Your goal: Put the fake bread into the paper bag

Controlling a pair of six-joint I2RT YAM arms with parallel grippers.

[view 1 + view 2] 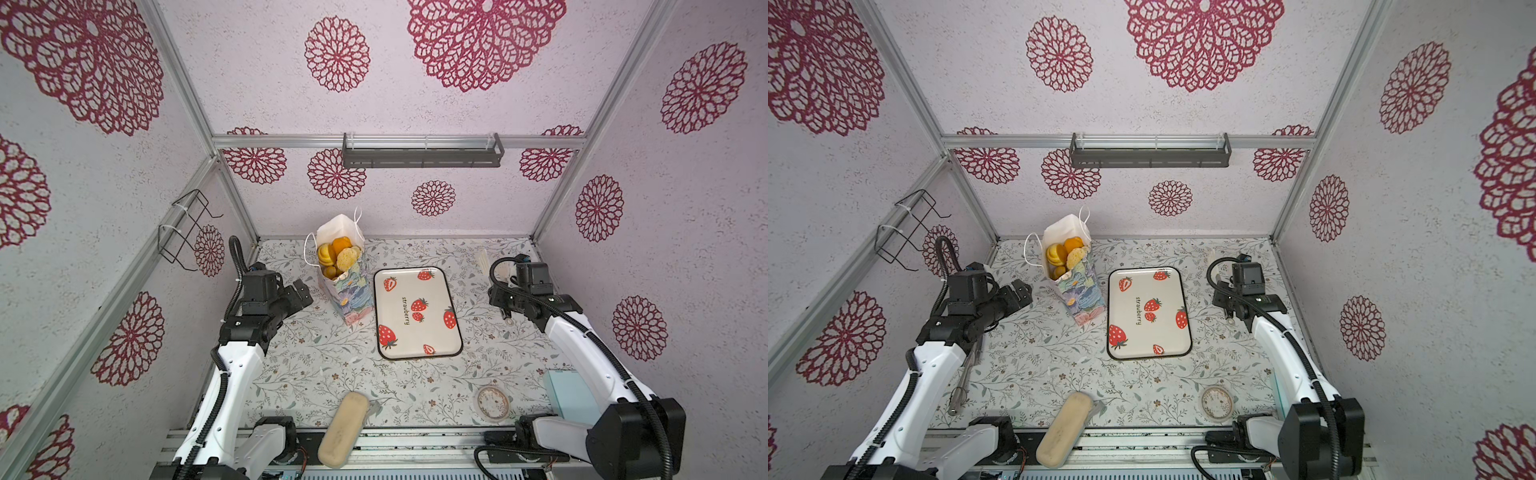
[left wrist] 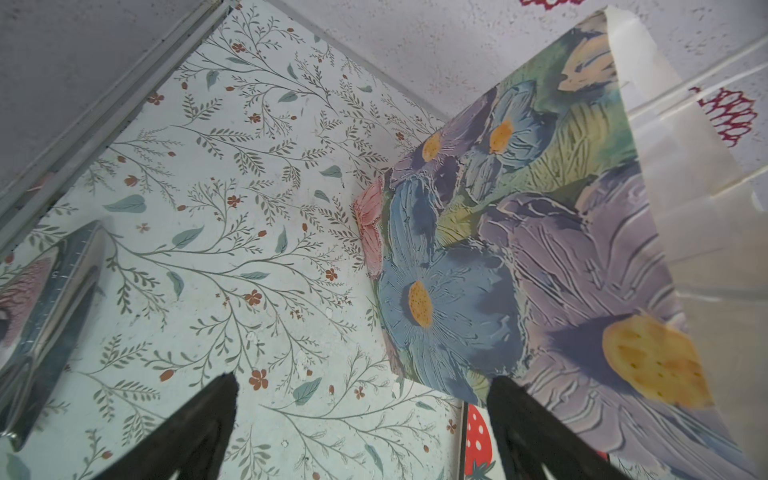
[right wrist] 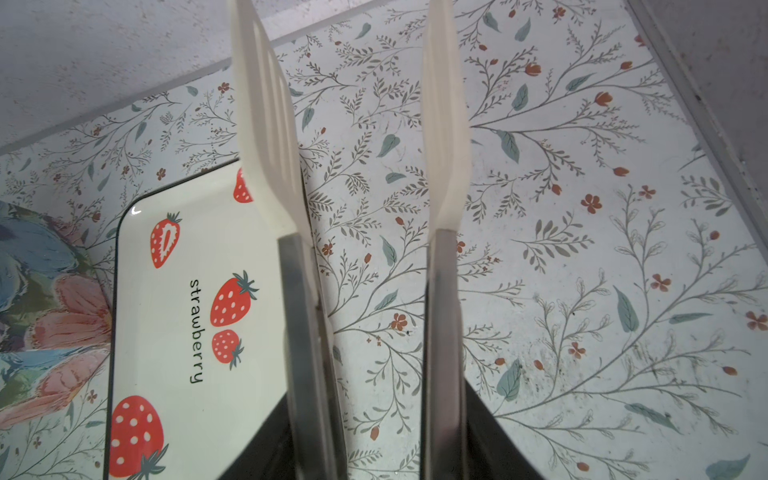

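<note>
Bag (image 1: 349, 299) (image 1: 1081, 297), both top views: upright at back left of table (image 1: 316, 365), mouth open, cord handles up; between left gripper (image 1: 306, 293) and tray (image 1: 415, 332).
Bread (image 1: 334, 255) (image 1: 1065, 254), both top views: inside bag, heaped to the mouth; orange pieces, one paler round one uppermost.
Left gripper (image 1: 1021, 293), both top views: jaws wide apart and free; high over table, just beside bag's left face.
Right gripper (image 1: 503, 297) (image 1: 1225, 297), both top views: right of tray, well apart from bag; jaws part-closed on tongs (image 1: 484, 259), white tips toward back wall (image 1: 374, 208).
Tray (image 1: 1150, 332), both top views: strawberry print, flat on table, just right of bag.
Block (image 1: 344, 428) (image 1: 1064, 428), both top views: pale beige, at front edge, lying partly over the rail (image 1: 415, 446).
Tape roll (image 1: 493, 403) (image 1: 1217, 402), both top views: flat at front right.
Bag (image 2: 519, 249), left wrist: painted blue and purple flowers across much of view; white inside at rim; bread hidden behind wall.
Left gripper (image 2: 361, 395), left wrist: black fingers (image 2: 203, 419) spread wide; one over bare table, other in front of bag's lower corner; contact cannot be told.
Tongs (image 3: 444, 291), right wrist: two metal arms with white tips, clamped by right gripper (image 3: 376, 386) between black fingers; arms apart, one tip over tray (image 3: 187, 257) edge, other over table.
Bag (image 3: 41, 291), right wrist: base just beside tray's long edge.
</note>
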